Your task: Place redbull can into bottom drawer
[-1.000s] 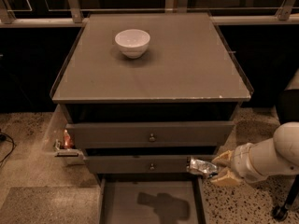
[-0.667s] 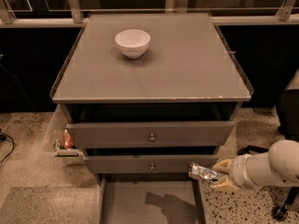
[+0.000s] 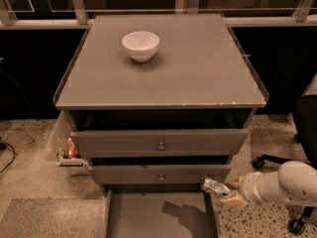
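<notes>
The redbull can (image 3: 214,186) is a small crinkled silver can held lying sideways in my gripper (image 3: 229,191), which is shut on it. The gripper and white arm come in from the lower right, at the right edge of the bottom drawer (image 3: 148,217). That drawer is pulled open at the cabinet's foot, showing a flat grey floor with the arm's shadow on it. The can hangs just above the drawer's right side wall, level with the second knobbed drawer's lower right corner.
A white bowl (image 3: 140,45) stands on the grey cabinet top (image 3: 198,68). Two knobbed drawers (image 3: 159,143) sit slightly open above the bottom one. A small shelf with a red item (image 3: 71,150) hangs on the cabinet's left side. A chair wheel (image 3: 257,161) is at right.
My gripper with the can has sunk lower and drawn slightly right, from beside the second drawer's front toward the bottom drawer's right edge. Nothing else has moved.
</notes>
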You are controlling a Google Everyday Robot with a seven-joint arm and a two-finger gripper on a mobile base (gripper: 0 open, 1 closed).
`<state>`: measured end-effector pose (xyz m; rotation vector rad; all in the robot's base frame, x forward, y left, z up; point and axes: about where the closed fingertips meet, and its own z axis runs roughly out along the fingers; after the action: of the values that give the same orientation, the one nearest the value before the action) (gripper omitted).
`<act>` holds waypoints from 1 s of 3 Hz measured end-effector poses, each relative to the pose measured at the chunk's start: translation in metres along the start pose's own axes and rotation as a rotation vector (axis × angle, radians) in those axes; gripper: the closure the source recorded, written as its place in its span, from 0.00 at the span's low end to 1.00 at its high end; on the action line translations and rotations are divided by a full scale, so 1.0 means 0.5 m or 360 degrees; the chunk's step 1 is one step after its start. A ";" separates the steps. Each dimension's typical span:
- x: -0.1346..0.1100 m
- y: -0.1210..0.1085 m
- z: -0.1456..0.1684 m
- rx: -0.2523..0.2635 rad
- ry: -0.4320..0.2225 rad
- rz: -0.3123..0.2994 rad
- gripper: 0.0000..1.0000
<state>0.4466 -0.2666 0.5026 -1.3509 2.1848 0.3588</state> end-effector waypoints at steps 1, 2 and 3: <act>0.000 0.000 0.000 0.0000 0.0000 0.0000 1.00; 0.040 0.018 0.084 -0.0028 0.0003 0.0012 1.00; 0.107 0.052 0.213 -0.0057 0.0020 0.0003 1.00</act>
<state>0.4375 -0.2422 0.3833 -1.3743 2.1995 0.3932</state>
